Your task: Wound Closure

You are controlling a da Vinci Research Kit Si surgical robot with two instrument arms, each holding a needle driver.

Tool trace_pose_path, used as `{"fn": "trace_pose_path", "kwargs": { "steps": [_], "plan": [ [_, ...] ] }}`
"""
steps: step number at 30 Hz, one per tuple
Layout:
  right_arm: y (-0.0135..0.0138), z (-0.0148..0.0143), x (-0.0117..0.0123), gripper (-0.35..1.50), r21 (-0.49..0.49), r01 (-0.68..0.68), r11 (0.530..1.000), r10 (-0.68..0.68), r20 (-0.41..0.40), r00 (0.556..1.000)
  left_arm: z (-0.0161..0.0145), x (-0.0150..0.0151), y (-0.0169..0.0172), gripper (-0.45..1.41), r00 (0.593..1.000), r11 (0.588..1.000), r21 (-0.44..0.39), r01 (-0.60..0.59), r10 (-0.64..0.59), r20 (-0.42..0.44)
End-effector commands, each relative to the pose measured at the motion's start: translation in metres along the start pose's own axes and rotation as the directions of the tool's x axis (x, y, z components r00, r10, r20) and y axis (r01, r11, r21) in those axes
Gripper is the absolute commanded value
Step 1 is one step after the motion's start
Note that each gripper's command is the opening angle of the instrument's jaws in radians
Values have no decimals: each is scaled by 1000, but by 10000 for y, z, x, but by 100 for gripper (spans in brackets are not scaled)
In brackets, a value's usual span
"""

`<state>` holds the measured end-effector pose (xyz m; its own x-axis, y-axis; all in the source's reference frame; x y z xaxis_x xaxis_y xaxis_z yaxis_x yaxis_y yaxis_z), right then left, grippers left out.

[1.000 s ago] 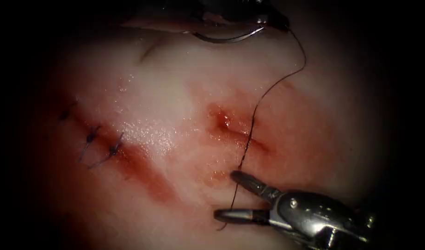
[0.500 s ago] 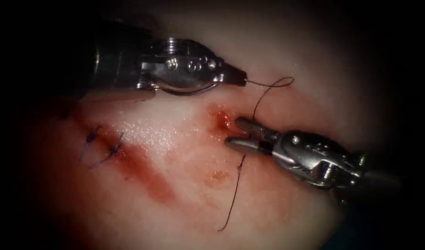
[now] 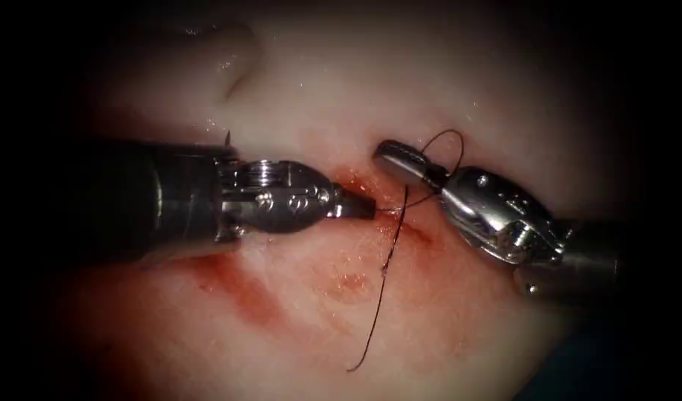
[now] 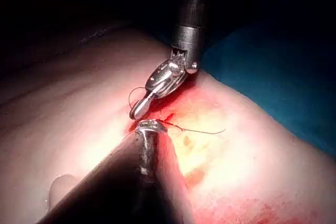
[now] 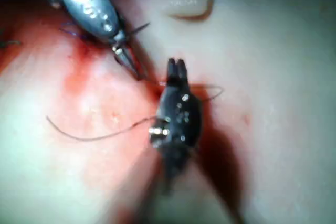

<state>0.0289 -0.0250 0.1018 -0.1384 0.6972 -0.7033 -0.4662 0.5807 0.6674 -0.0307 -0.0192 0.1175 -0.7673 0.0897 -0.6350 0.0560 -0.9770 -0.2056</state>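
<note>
The left tool (image 3: 361, 210) lies across the tissue (image 3: 444, 341) from the left, its jaws shut at the needle's thread end, right at the cut (image 3: 418, 234). The needle's tip (image 3: 227, 138) pokes up behind its wrist, out of the tissue. Thread (image 3: 438, 138) runs from those jaws in a loop around the right tool (image 3: 391, 152), which stands just right of the cut with jaws shut and nothing between them. A loose thread tail (image 3: 374, 319) leaves the cut and trails toward the front. The right wrist view shows the right tool (image 5: 177, 68), the left tool (image 5: 131, 61) and the tail (image 5: 89, 136).
Red fluid (image 3: 240, 293) streaks the tissue left of the cut and below the left tool's shaft. A fold in the tissue (image 3: 240, 63) sits at the back left. In the left wrist view a blue drape (image 4: 283, 77) lies beyond the tissue's edge.
The left tool came down from the back to the cut with the needle. The right tool rose from the front to beside the cut, its jaws closed, and thread now loops around it.
</note>
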Motion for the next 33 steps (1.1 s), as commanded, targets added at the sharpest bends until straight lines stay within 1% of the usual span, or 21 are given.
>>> {"fn": "trace_pose_path", "kwargs": {
  "steps": [1, 4, 6, 7, 8, 9, 10, 12, 13, 14, 16, 17, 19, 23, 25, 27, 28, 30, 31, 32, 33],
  "plan": [
    [-2, 7, -1, -8, 36, -2, 999, 2, 6, 1000, 10, -1, 1, -45, 1000, 1000, -4, -1, 1, 2],
    [-4, 9, 2, -15, 148, -17, 989, 17, 4, 1000, 18, -7, 6, -45, 1000, 1000, -12, 1, -1, 5],
    [-6, 10, 2, -15, 174, -18, 985, 16, 11, 1000, 20, -8, 6, -45, 1000, 1000, -13, 5, -5, 7],
    [-10, 9, 1, -18, 252, -21, 968, 13, 33, 999, 22, -11, 5, -45, 1000, 1000, -14, 1, -1, 10],
    [-10, 9, 1, -18, 252, -21, 968, 13, 33, 999, 22, -11, 5, -45, 1000, 1000, -14, 1, -1, 10],
    [-12, 8, 2, -20, 293, -24, 956, 12, 44, 999, 22, -12, 5, -45, 1000, 1000, -14, -1, 1, 9],
    [-16, 5, 3, -21, 374, -33, 927, 9, 65, 998, 23, -14, 4, -45, 1000, 1000, -19, -2, 2, 10],
    [-19, 3, 4, -23, 435, -45, 899, 2, 100, 995, 22, -14, 1, -45, 1000, 1000, -22, -3, 4, 11],
    [-24, 2, 4, -23, 506, -48, 861, -20, 129, 991, 22, -15, -1, -45, 1000, 1000, -23, -5, 5, 11],
    [-26, 1, 3, -23, 532, -46, 845, -29, 132, 991, 23, -15, -2, -45, 1000, 1000, -23, -5, 6, 11],
    [-30, 0, 1, -23, 573, -53, 818, -36, 143, 989, 22, -16, -4, -45, 1000, 1000, -25, -1, 1, 10],
    [-30, 0, 1, -23, 573, -53, 818, -36, 143, 989, 22, -16, -4, -45, 1000, 1000, -25, -1, 1, 10],
    [-35, 0, 0, -23, 622, -58, 781, -50, 155, 987, 22, -17, -6, -45, 1000, 1000, -26, -3, 3, 9],
    [-40, 3, -1, -23, 661, -60, 748, -85, 184, 979, 22, -18, -8, -45, 1000, 1000, -26, -3, 3, 9],
    [-42, 7, -3, -20, 685, -52, 727, -128, 210, 969, 23, -17, -7, -45, 1000, 1000, -26, -3, 3, 9],
    [-43, 13, -3, -20, 735, -41, 677, -220, 255, 942, 23, -16, -4, -45, 1000, 1000, -26, -3, 3, 9],
    [-43, 13, -3, -18, 746, -41, 664, -239, 263, 935, 23, -16, -3, -45, 1000, 1000, -28, -3, 4, 11],
    [-45, 14, -3, 0, 787, -16, 617, -333, 279, 901, 23, -15, 0, -45, 1000, 1000, -30, -4, 4, 13],
    [-47, 14, -4, 15, 801, -8, 599, -377, 291, 880, 23, -14, 1, -45, 1000, 1000, -30, -4, 4, 13],
    [-51, 13, -4, 44, 818, -3, 576, -425, 303, 853, 23, -14, 2, -45, 1000, 1000, -30, -4, 4, 13],
    [-54, 13, -4, 61, 828, -3, 561, -440, 301, 846, 23, -13, 3, -45, 1000, 1000, -30, -4, 5, 13]
  ]
}}
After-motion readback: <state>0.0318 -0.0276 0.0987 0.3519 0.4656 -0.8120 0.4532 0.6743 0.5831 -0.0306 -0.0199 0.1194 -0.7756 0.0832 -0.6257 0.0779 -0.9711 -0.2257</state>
